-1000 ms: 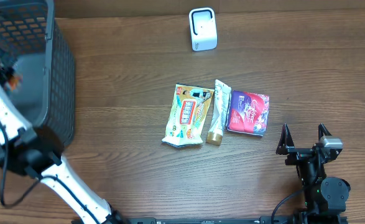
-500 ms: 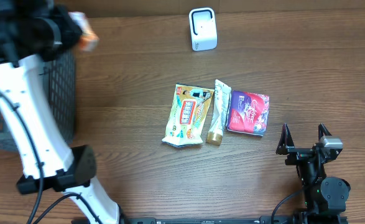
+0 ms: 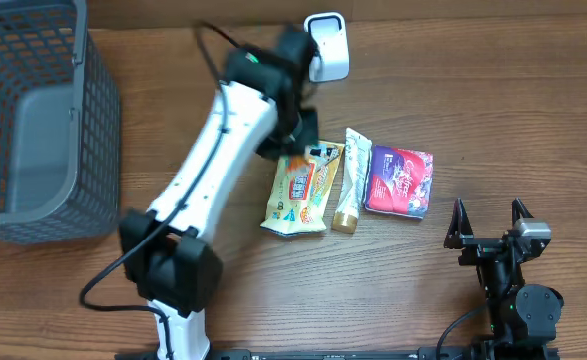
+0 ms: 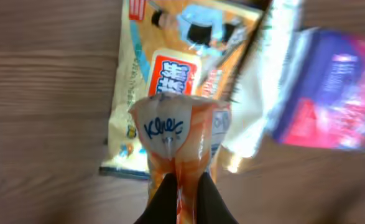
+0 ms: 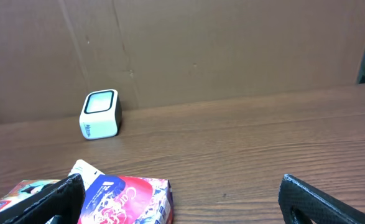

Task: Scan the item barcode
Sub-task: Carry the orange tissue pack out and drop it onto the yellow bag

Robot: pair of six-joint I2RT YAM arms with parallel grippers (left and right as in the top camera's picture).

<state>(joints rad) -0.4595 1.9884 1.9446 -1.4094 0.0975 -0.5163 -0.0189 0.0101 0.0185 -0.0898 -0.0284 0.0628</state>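
An orange Kleenex tissue pack point(image 4: 177, 140) is pinched between the fingers of my left gripper point(image 4: 182, 198), which is shut on it. In the overhead view the left gripper point(image 3: 295, 132) hangs just below the white barcode scanner point(image 3: 325, 46), above the top of the yellow snack bag point(image 3: 298, 187), and the pack's orange end shows below the gripper. The right gripper point(image 3: 488, 218) rests open at the front right, nothing between its fingers. The scanner point(image 5: 100, 114) stands upright against the back wall in the right wrist view.
A silver tube point(image 3: 351, 180) and a purple and red box point(image 3: 399, 181) lie right of the snack bag. A dark mesh basket point(image 3: 98, 130) stands at the far left. The box point(image 5: 126, 199) sits just ahead of the right gripper point(image 5: 182, 208).
The left arm has swung out of the basket with the orange pack and travelled right, to above the snack bag near the scanner. The right arm has stayed still.
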